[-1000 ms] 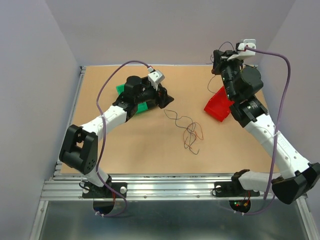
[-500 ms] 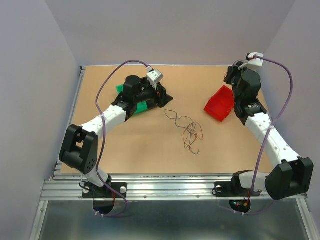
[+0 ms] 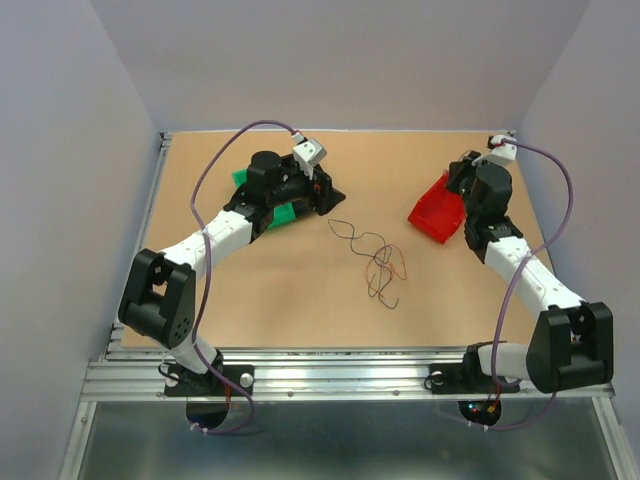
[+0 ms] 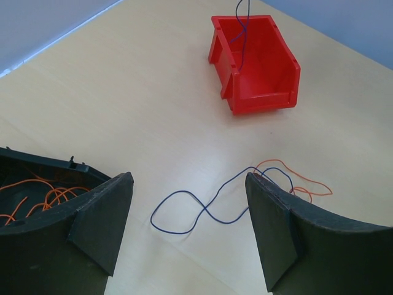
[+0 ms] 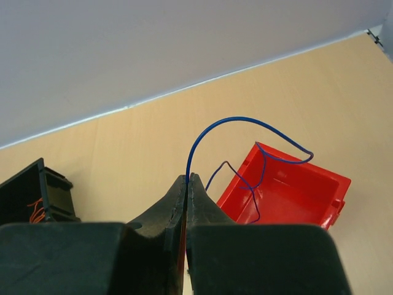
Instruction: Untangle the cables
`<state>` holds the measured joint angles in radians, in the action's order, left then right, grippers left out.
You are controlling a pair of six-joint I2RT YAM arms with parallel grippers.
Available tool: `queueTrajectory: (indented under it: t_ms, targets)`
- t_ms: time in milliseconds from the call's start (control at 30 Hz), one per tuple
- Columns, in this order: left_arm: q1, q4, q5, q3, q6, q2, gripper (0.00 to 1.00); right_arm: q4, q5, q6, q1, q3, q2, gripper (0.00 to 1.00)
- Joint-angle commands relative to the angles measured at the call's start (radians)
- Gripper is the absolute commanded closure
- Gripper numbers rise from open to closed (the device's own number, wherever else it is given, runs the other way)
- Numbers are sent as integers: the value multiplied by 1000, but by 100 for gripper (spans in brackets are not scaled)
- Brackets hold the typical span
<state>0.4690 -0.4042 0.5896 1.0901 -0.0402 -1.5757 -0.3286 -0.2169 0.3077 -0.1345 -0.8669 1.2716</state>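
Observation:
A tangle of thin dark, red and orange-brown cables (image 3: 376, 262) lies mid-table. In the left wrist view a dark blue cable (image 4: 184, 215) loops on the table between my open fingers, with an orange cable (image 4: 307, 184) beside it. My left gripper (image 3: 328, 198) (image 4: 189, 184) is open and empty, well above the table. My right gripper (image 3: 458, 182) (image 5: 189, 178) is shut on one dark blue cable (image 5: 245, 121). That cable arcs up from the fingertips and droops into the red bin (image 5: 319, 209). It also shows in the left wrist view (image 4: 241, 31), hanging into the bin.
The red bin (image 3: 436, 212) (image 4: 270, 92) stands at the right, tilted open toward the centre. A green bin (image 3: 286, 212) sits under the left arm. A black bin (image 4: 37, 169) (image 5: 46, 184) holding orange wires is beside the left gripper. Walls enclose the table.
My right arm has come down and swung to the right, bringing the held cable from high at the back to just beside the red bin. The left arm has not moved.

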Motion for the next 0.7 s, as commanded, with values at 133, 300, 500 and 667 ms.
queueTrajectory:
  t_ms: [133,300,500,667]
  targets:
    - [-4,-27,6,36,3,8,15,-86,5,106,12,109,-11,99]
    - [-3,-18,-1,39,2,14,15,22,-6,140,13,118,43,99]
    - [-4,-4,-1,47,-1,10,15,157,14,154,12,5,173,99]
    - [-3,4,3,53,-1,6,15,269,-50,177,13,-132,305,99]
